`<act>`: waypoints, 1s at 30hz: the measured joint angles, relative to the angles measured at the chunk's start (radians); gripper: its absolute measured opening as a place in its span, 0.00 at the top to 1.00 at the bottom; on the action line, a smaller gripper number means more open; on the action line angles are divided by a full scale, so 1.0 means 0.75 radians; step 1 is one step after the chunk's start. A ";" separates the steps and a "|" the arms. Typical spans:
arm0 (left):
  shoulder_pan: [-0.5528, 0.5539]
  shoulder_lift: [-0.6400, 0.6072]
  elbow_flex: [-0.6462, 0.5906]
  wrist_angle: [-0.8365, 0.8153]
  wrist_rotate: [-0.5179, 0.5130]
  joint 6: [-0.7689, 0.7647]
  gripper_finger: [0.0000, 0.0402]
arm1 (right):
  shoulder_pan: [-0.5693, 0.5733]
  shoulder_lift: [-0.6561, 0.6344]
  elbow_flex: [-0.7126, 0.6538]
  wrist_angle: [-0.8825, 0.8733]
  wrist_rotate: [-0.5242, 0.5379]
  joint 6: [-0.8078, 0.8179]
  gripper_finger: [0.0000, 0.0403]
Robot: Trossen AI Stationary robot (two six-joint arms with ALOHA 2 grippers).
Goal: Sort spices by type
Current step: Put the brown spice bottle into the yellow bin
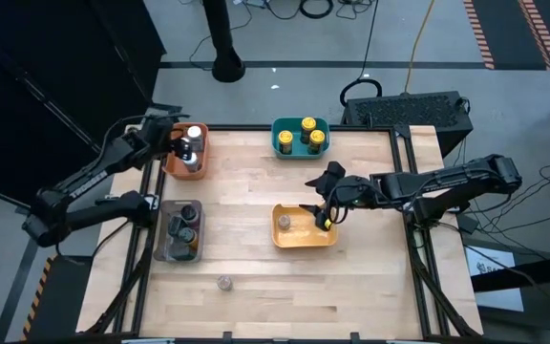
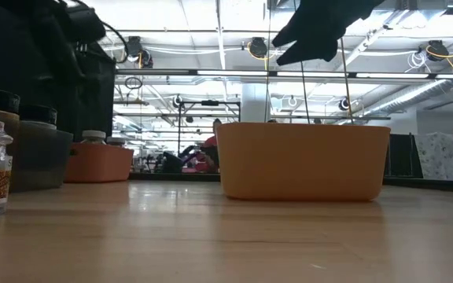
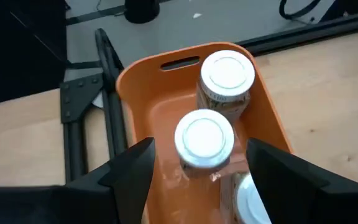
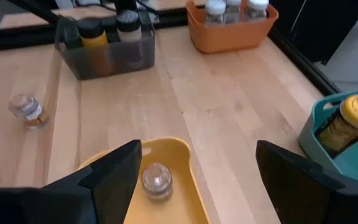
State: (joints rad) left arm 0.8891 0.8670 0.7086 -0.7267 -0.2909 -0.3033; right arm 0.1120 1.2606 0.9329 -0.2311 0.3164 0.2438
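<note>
Below the right pincer (image 1: 325,212), fingers apart, a clear-lidded jar (image 4: 156,179) sits in the yellow bin (image 1: 304,236).

**Four bins on a wooden desk**

A pale wooden desk (image 1: 370,201) carries an orange bin (image 1: 172,164) at one far corner, a teal bin (image 1: 285,148) along the far edge, a grey bin (image 1: 166,250) nearer, and a yellow bin (image 1: 306,237) mid-desk. Cables (image 1: 411,48) trail across the floor beyond.

- Orange bin (image 1: 171,162): jars with white lids (image 3: 227,73).
- Teal bin (image 1: 282,143): jars with yellow lids (image 1: 307,123).
- Grey bin (image 1: 163,250): jars with black lids (image 4: 90,27).
- Yellow bin (image 1: 304,238): one grey-lidded jar (image 4: 156,177).
- Pale wood bench (image 1: 256,201).
</note>
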 joint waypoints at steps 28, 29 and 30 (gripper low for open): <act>-1.353 0.034 0.002 0.692 0.186 -0.186 0.36 | 0.001 -0.002 0.000 0.141 0.001 -0.101 0.26; -1.397 0.061 0.002 0.693 0.178 -0.216 0.36 | 0.001 -0.002 0.000 0.138 0.001 -0.101 0.26; -1.442 0.088 0.002 0.693 0.176 -0.242 0.36 | 0.001 -0.002 0.000 0.133 0.001 -0.101 0.26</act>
State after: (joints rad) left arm -0.1925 0.9333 0.7101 -0.2071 -0.1588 -0.4849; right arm 0.1127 1.2594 0.9329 -0.1314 0.3168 0.1684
